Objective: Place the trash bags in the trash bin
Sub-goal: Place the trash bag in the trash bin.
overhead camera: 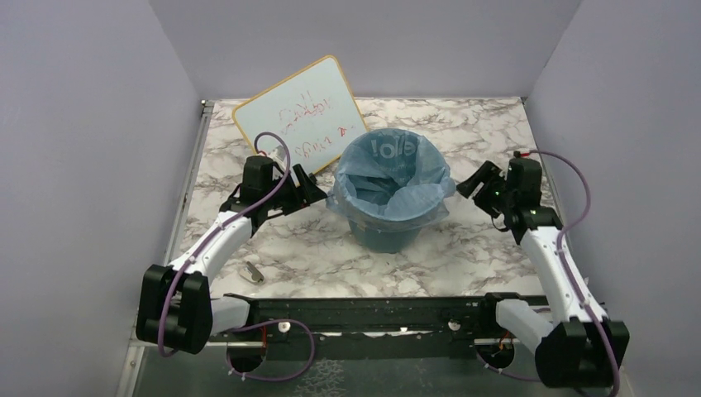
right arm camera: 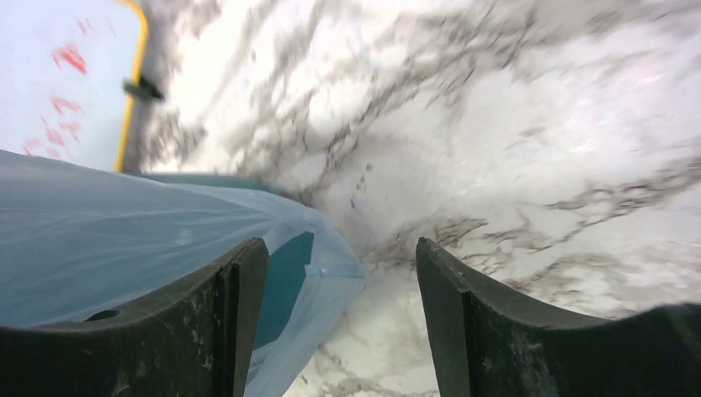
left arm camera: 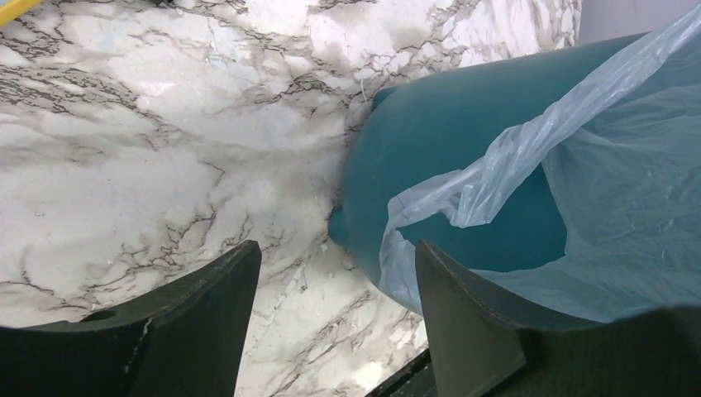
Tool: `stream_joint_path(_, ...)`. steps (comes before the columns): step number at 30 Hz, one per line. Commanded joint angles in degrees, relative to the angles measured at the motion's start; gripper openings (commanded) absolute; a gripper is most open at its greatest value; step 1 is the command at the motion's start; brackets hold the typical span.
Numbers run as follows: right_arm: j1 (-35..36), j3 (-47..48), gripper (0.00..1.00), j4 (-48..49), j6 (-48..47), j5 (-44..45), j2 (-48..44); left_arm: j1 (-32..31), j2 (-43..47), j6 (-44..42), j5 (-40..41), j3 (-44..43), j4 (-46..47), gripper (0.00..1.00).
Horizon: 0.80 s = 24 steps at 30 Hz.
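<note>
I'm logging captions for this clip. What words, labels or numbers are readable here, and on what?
"!ole": white print on the bag lining the bin; it looks partial, so the reading is uncertain.
Whiteboard: about three lines of red handwriting, too blurred to read clearly.
No other text shows in any view.

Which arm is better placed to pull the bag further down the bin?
Probably left: the bag hangs in a loose fold down the bin wall, just ahead of its open jaws. At the right jaws only a corner shows.
</note>
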State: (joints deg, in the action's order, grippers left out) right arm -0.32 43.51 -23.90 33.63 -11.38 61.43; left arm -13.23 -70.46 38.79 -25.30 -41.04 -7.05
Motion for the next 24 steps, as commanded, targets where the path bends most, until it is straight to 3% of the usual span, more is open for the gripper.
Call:
stream_joint_path(1, 0.0, -2.2, 0.72, -5.1, 5.1, 14.2, -8.9, 0.1, 1.6, -0.2, -1.1, 0.8, 0.6, 0.67)
stream_joint_path(3, 0.0, -2.3, 0.71, -5.1, 4.0, 11.0, -11.8, 0.1, 3.3, 0.1, 0.8, 1.6, 0.5, 0.60)
stream_joint_path(9, 0.0, -0.3, 0.64, -5.8, 4.0, -7.1, -15.0, 0.2, 7.8, 2.1, 2.8, 3.8, 1.5, 0.60)
stream_joint_path(12, 0.0, 0.8, 0.58, -12.2, 4.4, -10.7, -16.1, 0.1, 9.1, 2.9, 1.8, 4.5, 0.7, 0.60)
stream_joint_path(17, 0.0, -3.4, 0.55, -14.4, 12.1, -17.0, -21.6, 0.2, 12.3, 2.9, 0.6, 6.2, -0.5, 0.60)
stream_joint_path(24, 0.0, -8.4, 0.56, -11.1, 21.0, -22.2, -28.4, 0.2, 18.7, 2.6, 1.0, 8.3, -3.6, 0.73)
